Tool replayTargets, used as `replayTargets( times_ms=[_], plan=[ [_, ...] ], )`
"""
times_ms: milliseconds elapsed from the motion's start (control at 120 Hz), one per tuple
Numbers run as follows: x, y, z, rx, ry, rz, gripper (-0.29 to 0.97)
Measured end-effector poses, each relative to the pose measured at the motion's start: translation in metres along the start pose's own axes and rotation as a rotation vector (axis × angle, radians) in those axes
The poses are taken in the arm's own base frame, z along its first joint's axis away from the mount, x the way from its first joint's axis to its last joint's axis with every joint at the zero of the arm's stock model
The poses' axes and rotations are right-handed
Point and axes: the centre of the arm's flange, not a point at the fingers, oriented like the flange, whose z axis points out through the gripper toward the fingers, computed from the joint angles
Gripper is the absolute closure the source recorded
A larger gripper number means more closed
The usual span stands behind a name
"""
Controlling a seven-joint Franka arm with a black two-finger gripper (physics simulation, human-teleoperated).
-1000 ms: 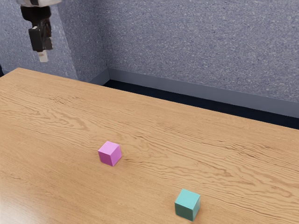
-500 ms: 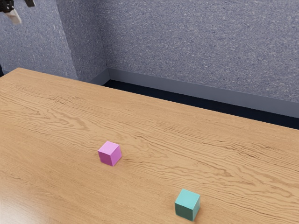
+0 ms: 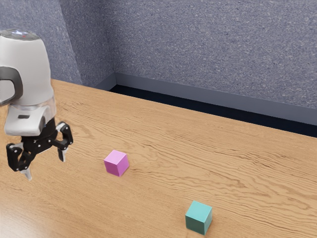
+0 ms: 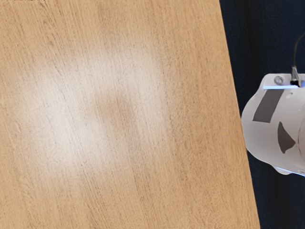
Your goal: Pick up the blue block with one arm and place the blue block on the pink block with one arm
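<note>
The blue-green block (image 3: 199, 216) rests on the wooden table (image 3: 198, 148) near its front edge, at the exterior view's lower right. A pink block (image 3: 116, 162) sits further left and back, about mid-table. My gripper (image 3: 43, 163) hangs well above the table at the exterior view's left, left of the pink block and well away from the blue one. Its fingers (image 3: 63, 152) are spread, with nothing between them. In the wrist view bare table top (image 4: 119, 119) lies under my hand.
A grey textured wall (image 3: 208, 44) with a baseboard runs behind the table, with dark floor between. The robot's white base (image 4: 276, 129) stands beyond the table's edge in the wrist view.
The arm has swung down from the upper left corner of the exterior view to a spot well above the table at the left. Neither block has moved.
</note>
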Motion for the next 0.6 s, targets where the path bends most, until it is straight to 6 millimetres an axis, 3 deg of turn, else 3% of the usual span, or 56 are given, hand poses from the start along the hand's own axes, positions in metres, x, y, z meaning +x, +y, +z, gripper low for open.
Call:
replayTargets(
  times_ms=[50, 200, 367, 442, 500, 600],
  plan=[
    [0.007, 0.004, 0.015, 0.009, -0.009, 0.06, 0.0],
    [0.038, 0.0, 0.021, 0.105, -0.065, 0.408, 0.0],
    [0.06, 0.003, 0.012, 0.182, -0.075, 0.777, 0.0],
    [0.091, -0.006, 0.017, 0.182, -0.091, 0.962, 0.0],
    [0.127, -0.018, 0.032, 0.159, -0.105, 1.112, 0.0],
    [0.165, -0.036, 0.056, 0.15, -0.084, 1.305, 0.0]
  ],
)
